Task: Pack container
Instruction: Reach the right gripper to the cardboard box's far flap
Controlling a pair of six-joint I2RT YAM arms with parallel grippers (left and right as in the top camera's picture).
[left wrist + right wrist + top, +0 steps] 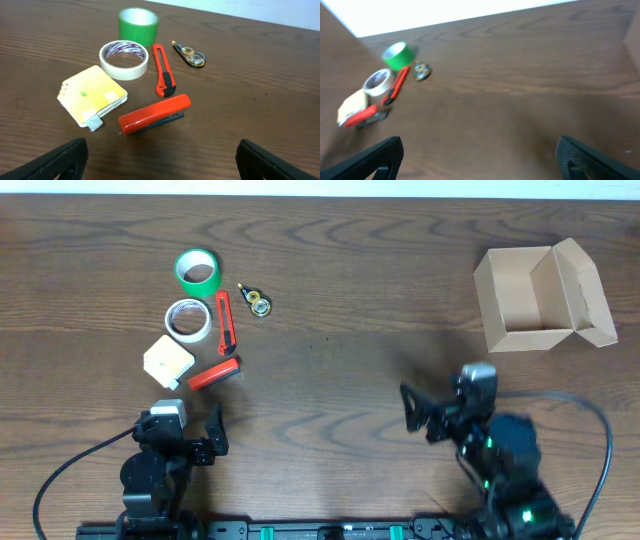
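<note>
I see the container (pixel 540 300) open at upper right of the overhead frame, well apart from the clutter at upper left: green tape roll (pixel 198 271), white tape roll (pixel 188 319), red cutter (pixel 225 323), correction tape (pixel 259 304), yellow pad (pixel 167 361) and red stapler (pixel 215 373). The left gripper (pixel 167 167) and right gripper (pixel 480 162) are both spread wide and hold nothing. The stapler and pad lie nearest the left one.
</note>
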